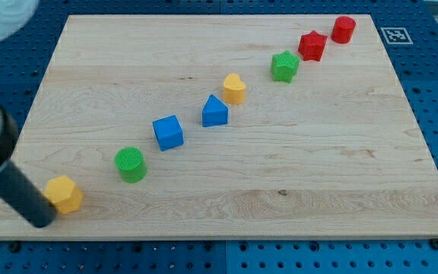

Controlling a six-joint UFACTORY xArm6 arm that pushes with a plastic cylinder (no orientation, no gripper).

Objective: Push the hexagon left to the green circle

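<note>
A yellow hexagon block (65,193) lies near the board's bottom-left corner. A green circle block (131,164) lies up and to the right of it, a short gap away. My dark rod comes in from the view's left, and my tip (42,221) rests at the hexagon's lower left, touching or almost touching it.
A diagonal row of blocks runs up to the right: a blue cube (168,132), a blue house-shaped block (214,111), a yellow rounded block (234,88), a green star (284,66), a red star (312,46), a red cylinder (344,29). The board's left edge (21,129) is near the hexagon.
</note>
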